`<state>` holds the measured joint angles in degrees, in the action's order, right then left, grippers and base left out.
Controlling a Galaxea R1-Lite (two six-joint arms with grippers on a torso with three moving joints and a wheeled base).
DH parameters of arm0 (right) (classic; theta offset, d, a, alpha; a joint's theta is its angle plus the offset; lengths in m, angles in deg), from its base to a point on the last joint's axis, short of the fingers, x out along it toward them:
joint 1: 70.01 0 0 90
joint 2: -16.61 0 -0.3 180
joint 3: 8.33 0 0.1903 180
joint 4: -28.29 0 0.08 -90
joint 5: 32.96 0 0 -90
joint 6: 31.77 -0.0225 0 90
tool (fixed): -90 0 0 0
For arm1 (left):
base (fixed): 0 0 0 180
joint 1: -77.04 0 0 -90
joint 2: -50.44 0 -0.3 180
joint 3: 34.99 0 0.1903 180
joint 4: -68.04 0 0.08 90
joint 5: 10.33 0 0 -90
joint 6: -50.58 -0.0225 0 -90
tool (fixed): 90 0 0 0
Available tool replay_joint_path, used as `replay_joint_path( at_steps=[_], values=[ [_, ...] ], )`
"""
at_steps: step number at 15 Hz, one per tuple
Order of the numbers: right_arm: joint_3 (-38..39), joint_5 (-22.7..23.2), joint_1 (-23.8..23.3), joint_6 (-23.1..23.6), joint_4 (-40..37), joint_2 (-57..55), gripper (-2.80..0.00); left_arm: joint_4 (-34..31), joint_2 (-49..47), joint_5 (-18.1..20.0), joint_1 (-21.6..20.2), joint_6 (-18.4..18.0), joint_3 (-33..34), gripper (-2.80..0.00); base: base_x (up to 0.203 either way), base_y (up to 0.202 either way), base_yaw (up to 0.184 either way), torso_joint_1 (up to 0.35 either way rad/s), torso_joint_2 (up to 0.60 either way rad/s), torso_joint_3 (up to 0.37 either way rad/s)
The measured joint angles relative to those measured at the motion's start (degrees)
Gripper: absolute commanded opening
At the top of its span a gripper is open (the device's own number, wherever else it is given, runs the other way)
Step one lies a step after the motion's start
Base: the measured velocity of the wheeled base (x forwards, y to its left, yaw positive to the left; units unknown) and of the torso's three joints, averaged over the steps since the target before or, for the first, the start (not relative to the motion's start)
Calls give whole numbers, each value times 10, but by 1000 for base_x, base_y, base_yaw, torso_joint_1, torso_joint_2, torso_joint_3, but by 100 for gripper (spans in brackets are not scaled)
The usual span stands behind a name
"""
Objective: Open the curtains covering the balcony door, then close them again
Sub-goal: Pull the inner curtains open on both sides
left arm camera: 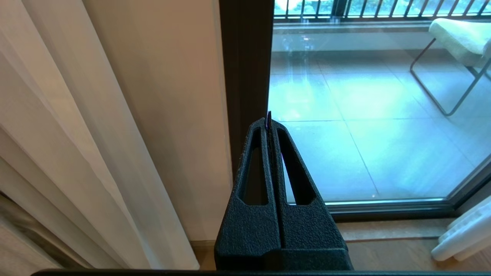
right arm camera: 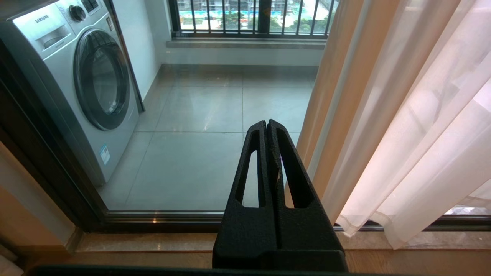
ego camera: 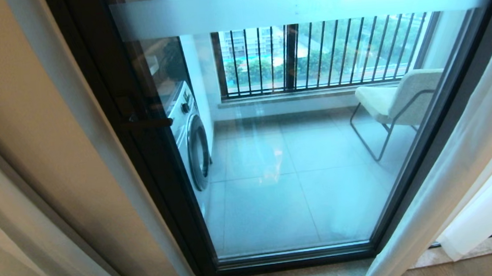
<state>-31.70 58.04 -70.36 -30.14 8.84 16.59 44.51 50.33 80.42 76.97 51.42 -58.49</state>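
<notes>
Standing bare between gathered fabric, the door (ego camera: 291,160) shows its whole pane, so the curtains (ego camera: 462,151) count as open: one sheer panel bunched at the right frame, another (left arm camera: 76,153) pulled back against the left wall. That parting leaves the washer (right arm camera: 76,88) and chair (ego camera: 396,100) on the balcony plainly visible. Neither arm appears in the head view. The left gripper (left arm camera: 269,120) points low at the door's left frame, fingers pressed together on nothing; the right gripper (right arm camera: 266,124) is likewise shut and empty, just beside the right panel's folds. Closing probably comes next.
</notes>
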Motion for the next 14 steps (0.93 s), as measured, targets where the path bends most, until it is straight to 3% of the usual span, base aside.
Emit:
replay_joint_path(
  at_steps=[14],
  values=[
    [0,0,0,0,0,0,-280,0,0,-1,0,0,0,-280,0,0,0,0,0,0]
  ],
)
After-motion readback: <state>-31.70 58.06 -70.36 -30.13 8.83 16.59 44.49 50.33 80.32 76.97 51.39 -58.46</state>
